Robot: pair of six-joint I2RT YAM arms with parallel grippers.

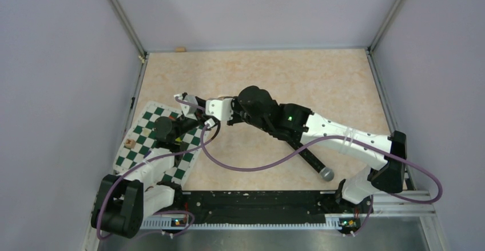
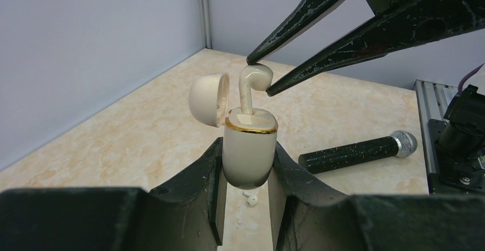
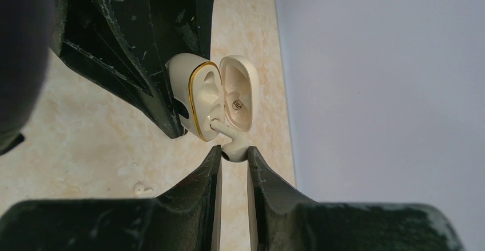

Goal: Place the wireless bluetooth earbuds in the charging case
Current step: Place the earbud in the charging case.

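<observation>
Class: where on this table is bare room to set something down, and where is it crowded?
Free: the far strip of the table, between the back wall and the arms. Crowded: left centre, where the left gripper holding the charging case meets the right gripper holding an earbud by the checkered mat; the microphone blocks near right.

Left fingers (image 2: 193, 189) clamp the charging case (image 2: 247, 151) (lid open); right fingers (image 2: 343, 51) pinch an earbud (image 2: 253, 81), stem in it.
</observation>
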